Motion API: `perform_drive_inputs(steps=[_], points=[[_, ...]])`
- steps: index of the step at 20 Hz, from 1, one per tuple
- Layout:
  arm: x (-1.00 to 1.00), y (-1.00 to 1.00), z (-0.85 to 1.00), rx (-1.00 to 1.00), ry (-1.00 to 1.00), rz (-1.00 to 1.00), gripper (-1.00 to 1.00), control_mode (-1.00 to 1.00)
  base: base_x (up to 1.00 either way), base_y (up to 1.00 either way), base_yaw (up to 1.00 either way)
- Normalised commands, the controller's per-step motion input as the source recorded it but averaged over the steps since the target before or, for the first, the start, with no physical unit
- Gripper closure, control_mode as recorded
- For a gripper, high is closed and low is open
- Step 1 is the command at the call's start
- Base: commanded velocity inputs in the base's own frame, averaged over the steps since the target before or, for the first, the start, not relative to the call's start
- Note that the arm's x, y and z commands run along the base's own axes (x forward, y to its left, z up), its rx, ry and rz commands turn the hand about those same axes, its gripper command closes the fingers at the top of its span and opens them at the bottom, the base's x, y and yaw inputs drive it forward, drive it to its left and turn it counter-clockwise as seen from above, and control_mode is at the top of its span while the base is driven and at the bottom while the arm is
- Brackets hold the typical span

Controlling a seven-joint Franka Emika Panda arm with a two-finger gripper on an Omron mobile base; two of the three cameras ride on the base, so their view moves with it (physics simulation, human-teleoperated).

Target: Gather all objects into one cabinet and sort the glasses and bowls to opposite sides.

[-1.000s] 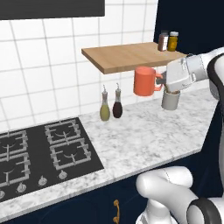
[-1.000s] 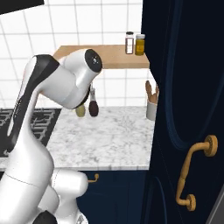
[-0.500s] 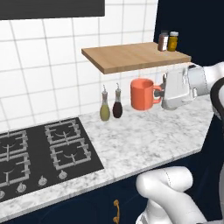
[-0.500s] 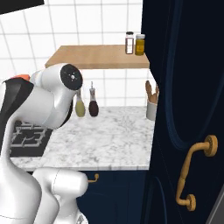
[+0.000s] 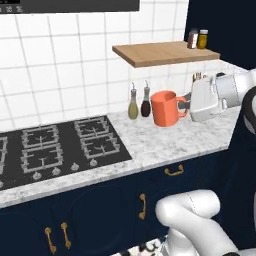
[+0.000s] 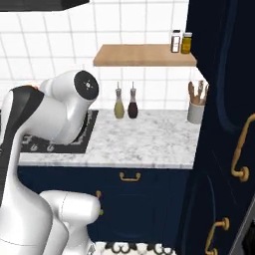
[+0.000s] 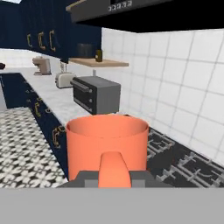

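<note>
**Mug held by its handle above the counter**

The gripper (image 5: 189,103) is clenched on the handle of the one orange mug (image 5: 166,108). The mug is upright, mouth up, over the marble counter (image 5: 165,142). Whether its base touches the stone or hangs just clear of it, I cannot tell. In the hand view the mug (image 7: 107,144) fills the foreground, its handle running down between the finger tips.

Taking the mug as the landmark: two bottles, one pale oil (image 5: 132,102) and one dark (image 5: 145,101), stand just behind it to the stove side, against the tiles. The wooden shelf (image 5: 162,52) hangs above and behind it, carrying two small shakers (image 5: 197,38) at its far end. The hob (image 5: 55,147) lies well apart on the same side as the bottles. One utensil pot (image 6: 195,111) stands on the counter on the other side of the mug, next to the tall navy cabinet (image 6: 224,114) with its brass handle (image 6: 241,149).

The mug looks rigid and glazed, likely ceramic: light enough for one arm, hard, chippable if knocked against a shelf edge or door. Held by the handle, its body hangs off to one side, so it may swing or pivot between the fingers. Slow turns and a level set-down would suit it; the handle looks like the only practical hold, since the body seems too wide for the fingers.
</note>
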Motion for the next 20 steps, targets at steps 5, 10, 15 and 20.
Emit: perform_drive_inputs(steps=[5,10,15,20], points=[[0.00,0.00,0.00,0.00,0.00,0.00,1.00,1.00,-0.52,1.00,0.25],[0.00,0.00,0.00,0.00,0.00,0.00,1.00,1.00,-0.22,1.00,0.20],[0.00,0.00,0.00,0.00,0.00,0.00,1.00,1.00,0.00,1.00,0.03],[0.00,0.00,0.00,0.00,0.00,0.00,1.00,1.00,0.01,1.00,0.00]])
